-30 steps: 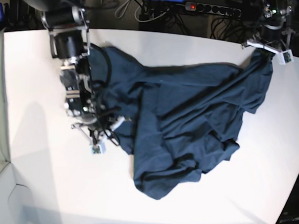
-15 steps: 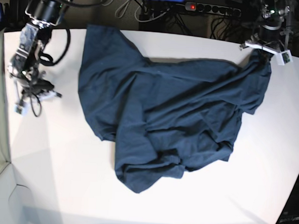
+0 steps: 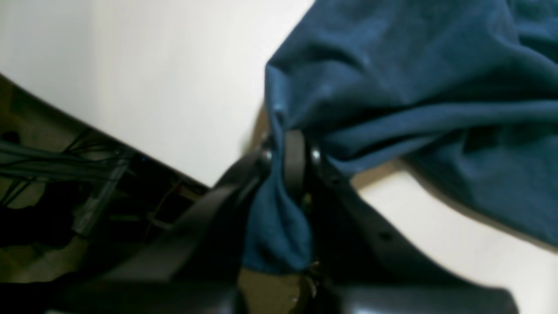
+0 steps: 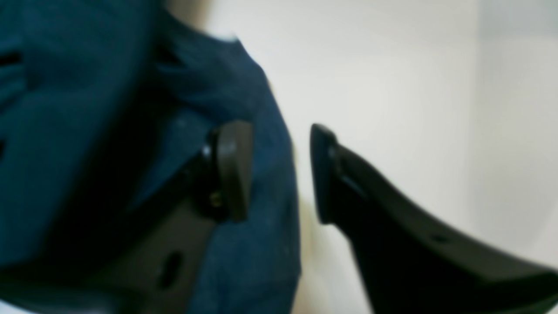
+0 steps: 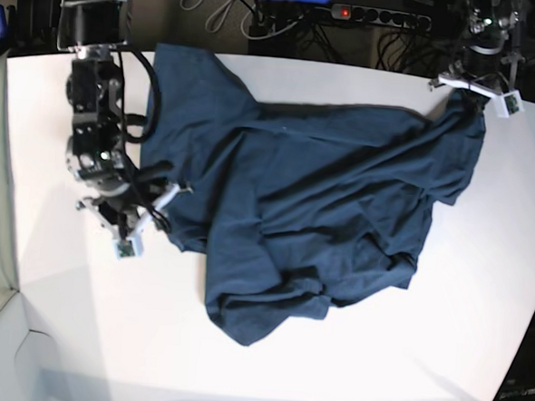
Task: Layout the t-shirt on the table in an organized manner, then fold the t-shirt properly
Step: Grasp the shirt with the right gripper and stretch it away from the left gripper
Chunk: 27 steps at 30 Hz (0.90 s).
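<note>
T-shirt (image 5: 312,212) lying rumpled across middle of surface (image 5: 61,315), not yet flat. Left gripper (image 3: 290,163) jaws clenching far-right corner of cloth. Right gripper (image 4: 279,172) jaws standing parted astride left edge. Advice: bite single hem layer, then draw corners apart, keeping cloth low.
</note>
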Each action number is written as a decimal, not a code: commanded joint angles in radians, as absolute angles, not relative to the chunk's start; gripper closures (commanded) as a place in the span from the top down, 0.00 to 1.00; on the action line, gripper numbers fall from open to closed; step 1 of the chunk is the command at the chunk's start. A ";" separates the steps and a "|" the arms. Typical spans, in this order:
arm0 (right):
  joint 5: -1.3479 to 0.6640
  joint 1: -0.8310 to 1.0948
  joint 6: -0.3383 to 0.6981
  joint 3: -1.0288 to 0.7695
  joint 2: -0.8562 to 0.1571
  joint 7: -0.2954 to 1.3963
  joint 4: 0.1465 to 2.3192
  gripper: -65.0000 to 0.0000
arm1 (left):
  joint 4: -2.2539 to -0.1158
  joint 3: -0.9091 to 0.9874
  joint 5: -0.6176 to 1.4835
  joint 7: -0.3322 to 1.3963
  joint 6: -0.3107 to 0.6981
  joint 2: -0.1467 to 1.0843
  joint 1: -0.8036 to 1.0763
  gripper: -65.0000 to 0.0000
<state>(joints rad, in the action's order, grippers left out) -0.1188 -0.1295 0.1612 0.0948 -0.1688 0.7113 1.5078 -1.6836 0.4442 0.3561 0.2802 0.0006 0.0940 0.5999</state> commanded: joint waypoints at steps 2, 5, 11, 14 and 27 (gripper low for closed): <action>-0.119 -0.182 0.159 0.130 -0.174 0.691 1.478 0.57 | -1.701 0.447 0.357 0.254 -0.002 0.090 0.607 0.00; -0.119 -0.222 0.159 0.186 -0.177 0.690 1.420 0.64 | -1.702 0.453 0.357 0.254 -0.002 0.068 0.607 0.00; -0.119 -0.308 0.159 0.237 -0.171 0.679 1.282 0.64 | -1.730 0.447 0.357 0.254 -0.002 0.062 0.608 0.00; -0.119 -0.338 0.159 0.242 -0.170 0.647 1.233 0.64 | -1.732 0.449 0.357 0.254 -0.002 0.062 0.608 0.00; -0.119 -0.404 0.159 0.243 -0.173 0.536 0.990 0.17 | -1.724 0.453 0.357 0.254 -0.002 0.071 0.608 0.00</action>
<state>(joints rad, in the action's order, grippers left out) -0.1371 -0.3885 0.1612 0.2455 -0.1642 0.5091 0.9901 -1.7092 0.4492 0.3561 0.2798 -0.0002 0.0639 0.6010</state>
